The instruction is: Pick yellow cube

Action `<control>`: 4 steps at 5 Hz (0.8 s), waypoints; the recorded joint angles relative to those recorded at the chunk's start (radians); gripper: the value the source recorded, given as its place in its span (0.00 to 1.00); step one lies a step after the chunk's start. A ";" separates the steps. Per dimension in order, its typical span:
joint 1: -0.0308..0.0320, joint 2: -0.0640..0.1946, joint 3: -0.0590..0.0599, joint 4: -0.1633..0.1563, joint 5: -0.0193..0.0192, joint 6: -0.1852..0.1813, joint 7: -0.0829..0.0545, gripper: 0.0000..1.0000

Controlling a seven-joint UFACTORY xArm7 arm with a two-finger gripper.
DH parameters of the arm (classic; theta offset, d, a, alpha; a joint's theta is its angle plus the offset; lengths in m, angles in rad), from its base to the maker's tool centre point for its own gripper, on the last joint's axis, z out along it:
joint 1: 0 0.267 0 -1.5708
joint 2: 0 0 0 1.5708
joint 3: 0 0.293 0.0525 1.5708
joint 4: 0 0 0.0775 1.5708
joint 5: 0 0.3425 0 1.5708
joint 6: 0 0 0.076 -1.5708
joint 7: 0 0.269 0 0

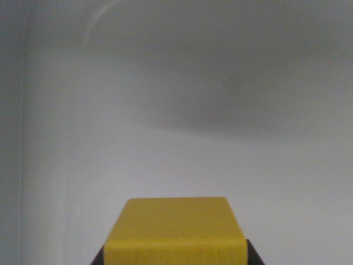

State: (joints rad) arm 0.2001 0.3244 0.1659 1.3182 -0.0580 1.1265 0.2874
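The yellow cube [175, 221] fills the bottom middle of the wrist view, with its top face and front face showing. My gripper [175, 257] is shut on it. One dark fingertip [99, 258] presses the cube's side at the wrist view's left, and the other fingertip [252, 255] presses the opposite side. Only the tips of the fingers show at the frame's bottom edge. The underside of the cube is hidden, so I cannot tell whether it rests on the surface or hangs above it.
A pale white-grey surface [165, 160] lies behind the cube. A faint raised edge with a rounded corner [25, 110] runs down the wrist view's left and across the top. A soft dark shadow [237, 99] falls on the upper right.
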 joint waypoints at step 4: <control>-0.0013 -0.030 0.003 0.063 0.0068 0.092 -0.004 1.00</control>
State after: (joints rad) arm 0.1987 0.2948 0.1686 1.3810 -0.0512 1.2185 0.2832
